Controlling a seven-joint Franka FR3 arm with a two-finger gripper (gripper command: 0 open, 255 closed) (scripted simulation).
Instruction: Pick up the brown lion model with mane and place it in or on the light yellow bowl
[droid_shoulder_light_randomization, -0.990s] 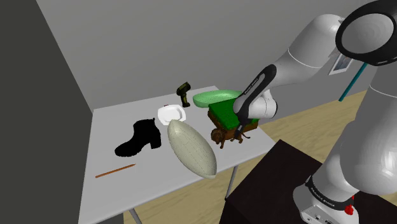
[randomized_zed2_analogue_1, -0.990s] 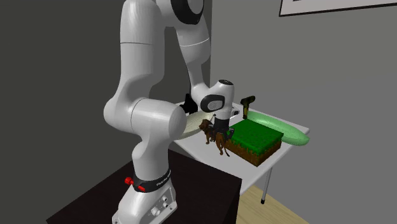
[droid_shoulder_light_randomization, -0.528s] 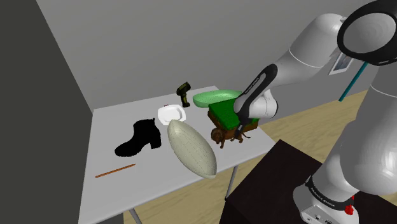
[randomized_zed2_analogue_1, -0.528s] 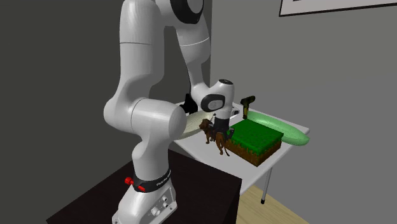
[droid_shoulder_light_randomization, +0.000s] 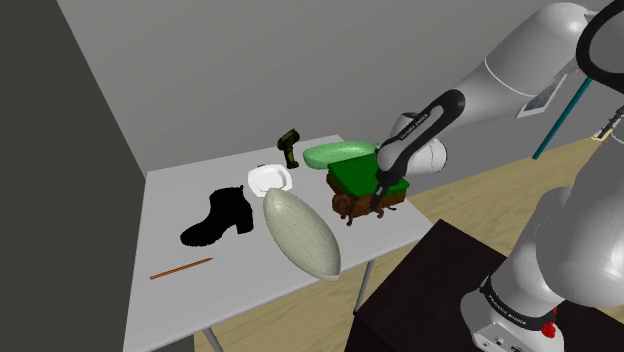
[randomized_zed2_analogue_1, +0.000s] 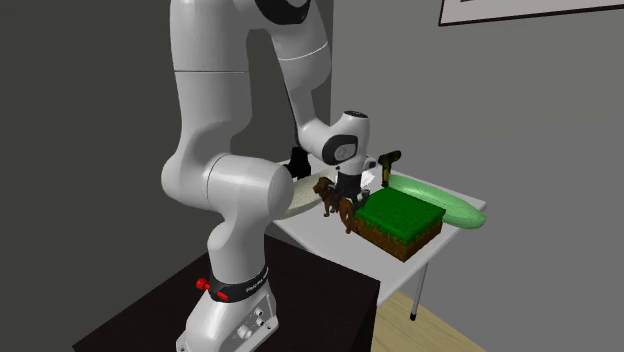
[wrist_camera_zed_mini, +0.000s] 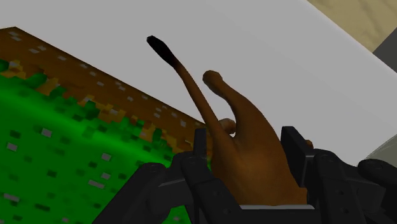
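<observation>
Standing by grey walls (droid_shoulder_light_randomization: 230, 70), white table (droid_shoulder_light_randomization: 172, 195); hand (wrist_camera_zed_mini: 245, 145) clasping brown lion (randomized_zed2_analogue_1: 335, 203).

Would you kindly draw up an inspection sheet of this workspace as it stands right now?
Surface: white rectangular table on thin legs.
Job's things: brown lion model beside the block, near the table edge by the stand; pale beige oval bowl apart from it, with the lion not in it.
Clutter: black boot; green-topped brown block; green oval dish; small white dish; dark olive handheld tool; thin brown stick.
Grippers: black two-finger gripper shut on the lion's hindquarters.
Cables: nothing seen.
Surroundings: grey walls, wooden floor, framed picture, dark stand.
</observation>
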